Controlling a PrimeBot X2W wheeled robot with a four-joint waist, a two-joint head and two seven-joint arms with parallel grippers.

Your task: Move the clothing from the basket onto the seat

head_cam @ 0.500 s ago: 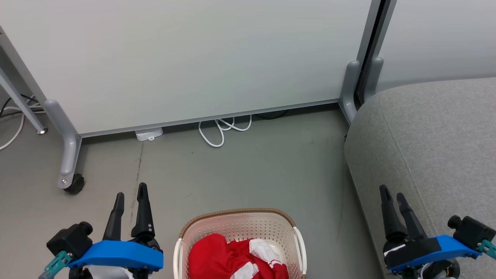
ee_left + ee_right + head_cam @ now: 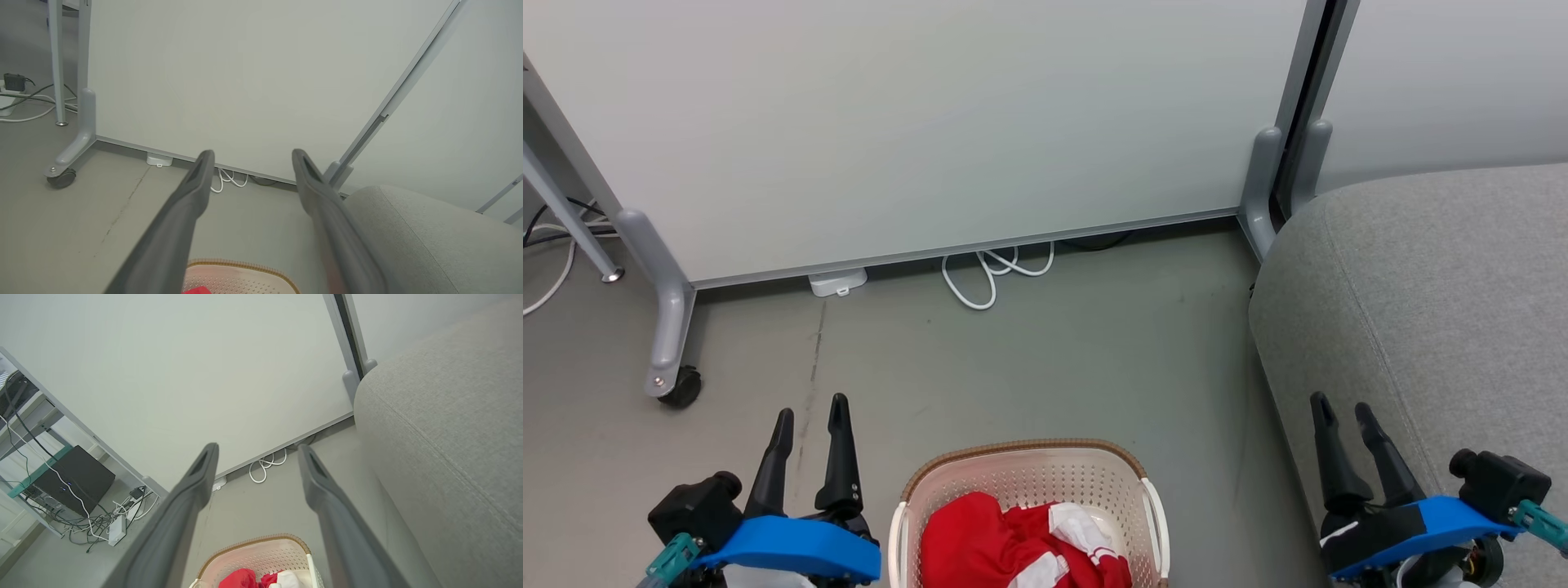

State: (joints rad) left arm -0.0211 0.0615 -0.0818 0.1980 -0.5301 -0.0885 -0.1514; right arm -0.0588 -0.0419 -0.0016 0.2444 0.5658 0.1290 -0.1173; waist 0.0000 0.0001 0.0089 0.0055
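Observation:
Red clothing (image 2: pixel 1013 547) with white panels lies bunched in the cream basket (image 2: pixel 1029 469) at the bottom centre of the head view; the basket's brown rim (image 2: pixel 241 266) and a red scrap also show in the left wrist view, and the clothing (image 2: pixel 249 578) in the right wrist view. The grey seat (image 2: pixel 1445 302) fills the right side. My left gripper (image 2: pixel 810 412) stands open left of the basket, holding nothing. My right gripper (image 2: pixel 1342 408) is open over the seat's front edge, right of the basket.
A white partition panel (image 2: pixel 915 122) on grey wheeled feet (image 2: pixel 674 384) closes off the back. White cable loops (image 2: pixel 988 273) and a small white adapter (image 2: pixel 837 282) lie on the floor under it. A shelf with a black box and tangled cables (image 2: pixel 77 486) stands far left.
Both grippers have shifted slightly: the left one moved a little right and lower in the head view, the right one moved slightly left. Basket and clothing are unmoved.

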